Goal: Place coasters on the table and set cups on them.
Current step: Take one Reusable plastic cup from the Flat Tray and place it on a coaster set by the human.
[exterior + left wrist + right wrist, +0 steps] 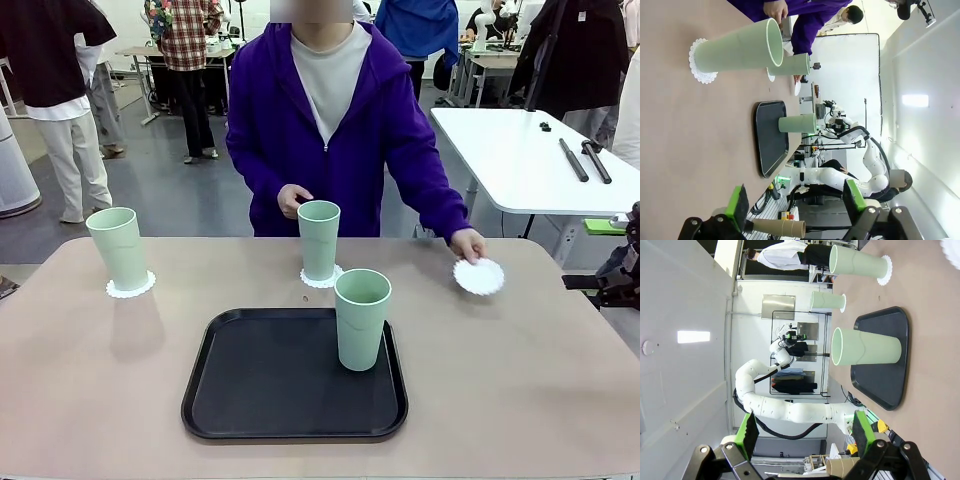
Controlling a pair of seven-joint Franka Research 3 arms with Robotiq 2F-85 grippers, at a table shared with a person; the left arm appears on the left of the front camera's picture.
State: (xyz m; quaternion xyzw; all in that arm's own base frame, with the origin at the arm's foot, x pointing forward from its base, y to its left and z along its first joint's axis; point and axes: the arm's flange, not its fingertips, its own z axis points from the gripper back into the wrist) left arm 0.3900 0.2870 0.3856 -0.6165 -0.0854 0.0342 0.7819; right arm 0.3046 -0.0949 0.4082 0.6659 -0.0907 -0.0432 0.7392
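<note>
Three pale green cups stand on the beige table (520,380). The left cup (118,248) sits on a lacy white coaster (131,286). The middle cup (319,238) stands on a second coaster (322,278), close to the person. A third cup (361,318) is upright on the black tray (270,385). At the far right the person's hand (466,243) holds a third coaster (478,276) tilted up off the table. My left gripper (796,200) is open and empty, far from the nearest cup (740,47). My right gripper (805,432) is open and empty too, well back from the tray cup (867,347).
The person in a purple jacket stands at the far edge, the other hand (293,200) behind the middle cup. A dark part of my right arm (622,272) shows at the right edge. A white table with dark tools (540,160) stands behind on the right.
</note>
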